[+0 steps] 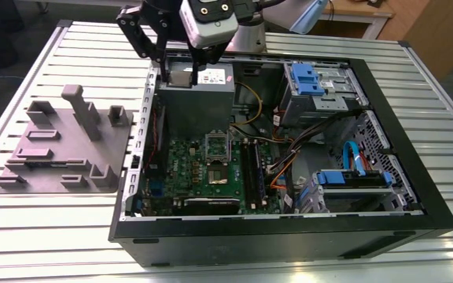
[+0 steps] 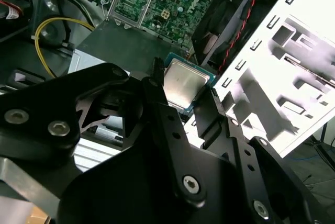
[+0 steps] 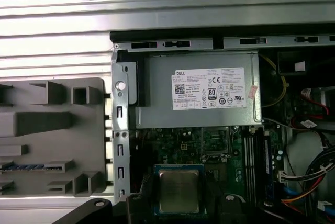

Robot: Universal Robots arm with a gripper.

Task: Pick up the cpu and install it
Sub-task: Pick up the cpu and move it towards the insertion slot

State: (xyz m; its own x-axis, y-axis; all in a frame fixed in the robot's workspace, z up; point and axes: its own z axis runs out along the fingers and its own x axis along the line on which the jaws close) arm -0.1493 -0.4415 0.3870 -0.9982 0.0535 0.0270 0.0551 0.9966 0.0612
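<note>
As I look through the exterior view, the hand [image 1: 182, 62] hangs above the far end of the open computer case [image 1: 289, 239], over the big grey box [image 1: 196, 100] with the white label. Its 2 black fingers [image 2: 163, 106] are closed in on the cpu [image 2: 183, 84], pressing on 2 opposite edges, so the chip is held clear of the box below it. In the second wrist view I see the silvery top of the cpu facing the camera, with its green rim showing along the sides. In the first wrist view the cpu [image 3: 179, 190] sits level between the fingers, with the grey box and its label beyond it and the motherboard [image 3: 209, 140] between them. The socket [image 1: 214, 171] on the motherboard lies uncovered, with its grey metal frame [image 1: 213, 143] at the end nearer the grey box, and it is well apart from the hand. The case rests on a slatted metal surface [image 1: 45, 230]. On the exterior view's left, just beside the case, a grey moulded tray [image 1: 61, 147] lies on that surface.
</note>
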